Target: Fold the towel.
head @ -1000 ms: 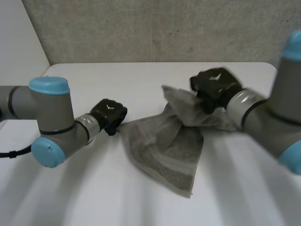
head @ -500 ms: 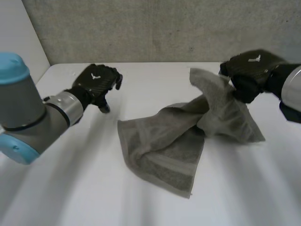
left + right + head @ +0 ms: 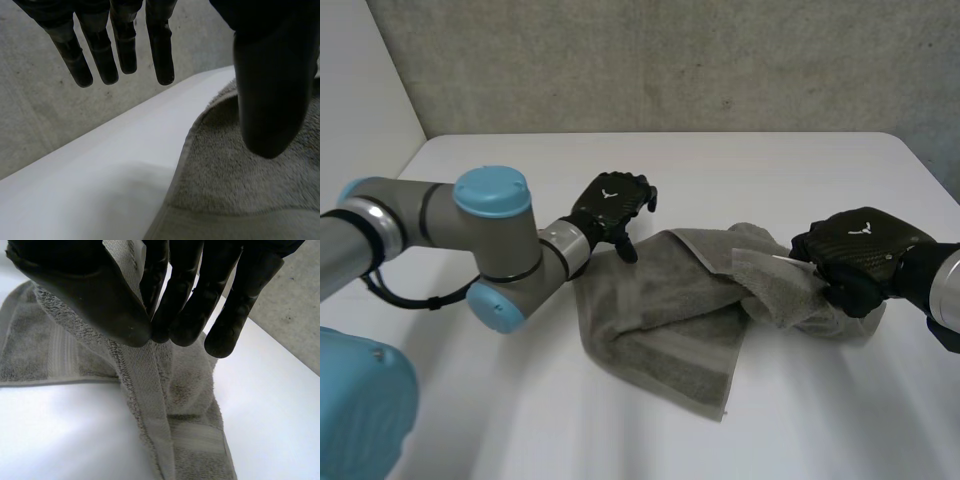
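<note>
Right hand (image 3: 860,252) pinches towel (image 3: 660,310) edge; left hand (image 3: 610,205) uncurled.

Towel (image 3: 665,320) spans table (image 3: 800,180) from left robot hand (image 3: 612,203) to right robot hand (image 3: 860,255).

I log white table (image 3: 720,165), matte top, far right corner rounded. Behind it I see grey speckled wall (image 3: 670,60), rough like concrete, spanning table's far edge. Plain white panel (image 3: 360,90) stands at left, meeting that wall. Light even, diffuse across tabletop.

Nubby terry cloth towel (image 3: 670,320), smooth matt table (image 3: 800,180)
</note>
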